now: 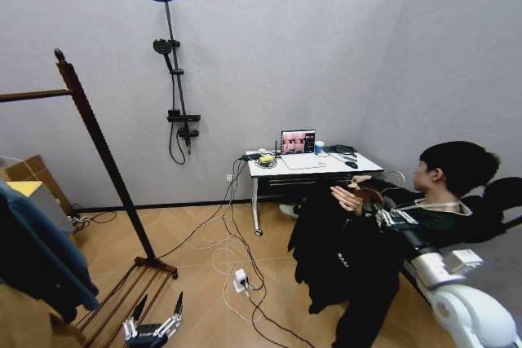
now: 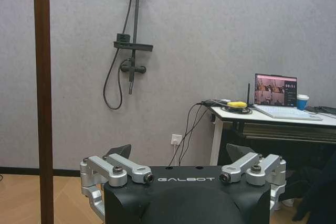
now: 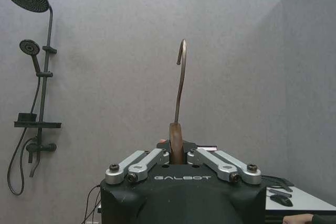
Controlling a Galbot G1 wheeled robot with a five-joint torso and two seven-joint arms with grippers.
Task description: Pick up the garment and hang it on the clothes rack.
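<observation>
The garment [image 1: 334, 254], a long black coat, hangs at the right on a wooden hanger [image 3: 176, 140] whose metal hook [image 3: 181, 77] points up. My right gripper [image 1: 377, 211] [image 3: 176, 157] is shut on the hanger's neck. A seated person's hand [image 1: 349, 199] rests on the hanger top beside it. The clothes rack [image 1: 98, 144], dark reddish-brown, stands far left with its bar [image 1: 33, 95] and slatted base [image 1: 122, 303]. One rack post [image 2: 43, 98] shows in the left wrist view. My left gripper [image 1: 157, 309] [image 2: 178, 156] hangs low beside the rack base, open and holding nothing.
A teal-blue jacket [image 1: 33, 250] and a tan coat [image 1: 24, 323] hang at the near left. A white desk [image 1: 326, 170] with a laptop [image 1: 298, 143] stands against the back wall. Cables and a power strip [image 1: 241, 280] lie on the floor between rack and person.
</observation>
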